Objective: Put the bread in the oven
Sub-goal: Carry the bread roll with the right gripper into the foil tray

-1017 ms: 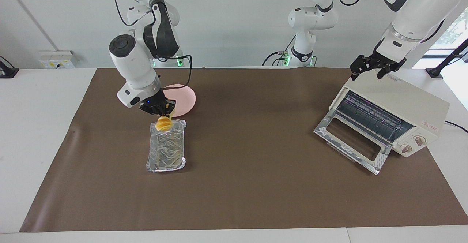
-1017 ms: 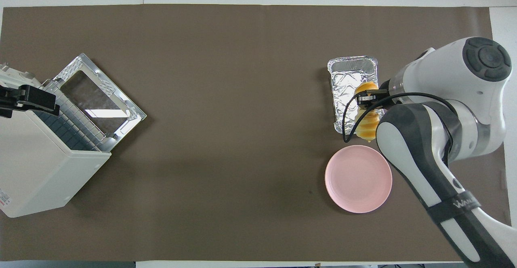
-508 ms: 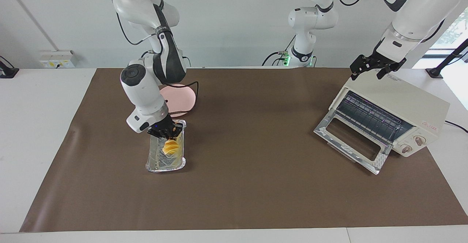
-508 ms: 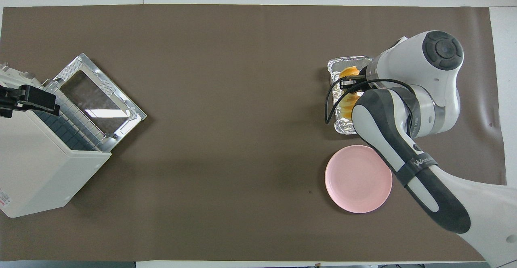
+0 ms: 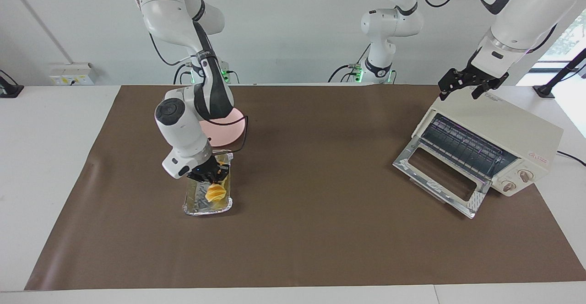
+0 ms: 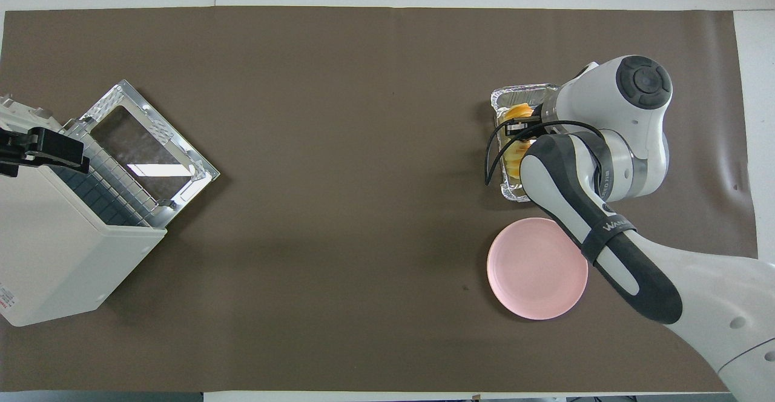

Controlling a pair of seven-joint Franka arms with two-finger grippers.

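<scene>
The yellow-orange bread (image 5: 215, 193) hangs from my right gripper (image 5: 211, 176), which is shut on its middle. It is down in the silver foil tray (image 5: 197, 209) at the right arm's end of the table. In the overhead view the bread (image 6: 519, 111) shows in the tray (image 6: 524, 89) under the right gripper (image 6: 524, 128). The cream-white oven (image 5: 503, 130) stands at the left arm's end with its glass door (image 5: 439, 176) dropped open and the rack showing. My left gripper (image 5: 458, 93) waits open over the oven's top edge.
A round pink plate (image 5: 230, 127) lies beside the foil tray, nearer to the robots; it also shows in the overhead view (image 6: 537, 269). A brown mat (image 5: 320, 230) covers the table. The oven (image 6: 54, 250) sits angled at the mat's edge.
My right gripper has carried the bread from above the tray's end nearest the plate out over the tray and lowered it into it. The left arm has not moved.
</scene>
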